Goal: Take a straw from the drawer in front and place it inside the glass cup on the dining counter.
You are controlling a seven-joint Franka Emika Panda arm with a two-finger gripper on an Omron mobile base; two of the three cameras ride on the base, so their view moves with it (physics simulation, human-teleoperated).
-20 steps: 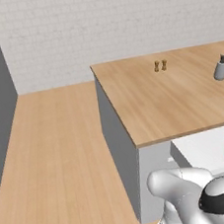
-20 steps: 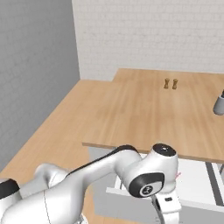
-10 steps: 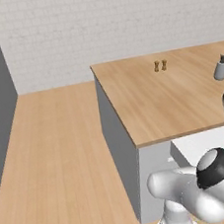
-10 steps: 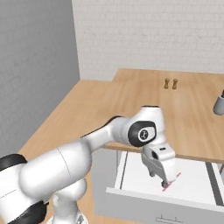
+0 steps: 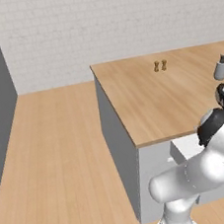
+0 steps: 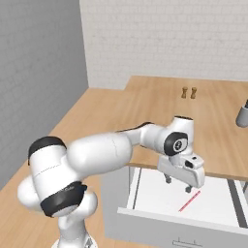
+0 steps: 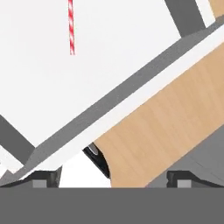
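The drawer (image 6: 154,193) stands pulled out of the dining counter (image 6: 155,109), its white inside bare but for the straw (image 6: 190,201). That red-and-white striped straw lies slanted on the drawer floor near its middle. My gripper (image 6: 178,185) hovers open high above the drawer, toward its front, touching nothing. In the hand view the straw (image 7: 71,26) is at the top left over the white drawer (image 7: 131,52) floor, well clear of my gripper (image 7: 113,177). The glass cup is out of view.
The drawer's grey front (image 6: 193,230) faces the base. On the wooden counter top stand a pair of small brown shakers (image 5: 160,66) and a grey soap-dispenser bottle (image 5: 220,67). Wooden floor (image 5: 59,155) lies open to the left, up to a brick wall.
The hand has risen from low at the drawer's front and moved in over the drawer. The jaws have stayed open and the straw has not moved.
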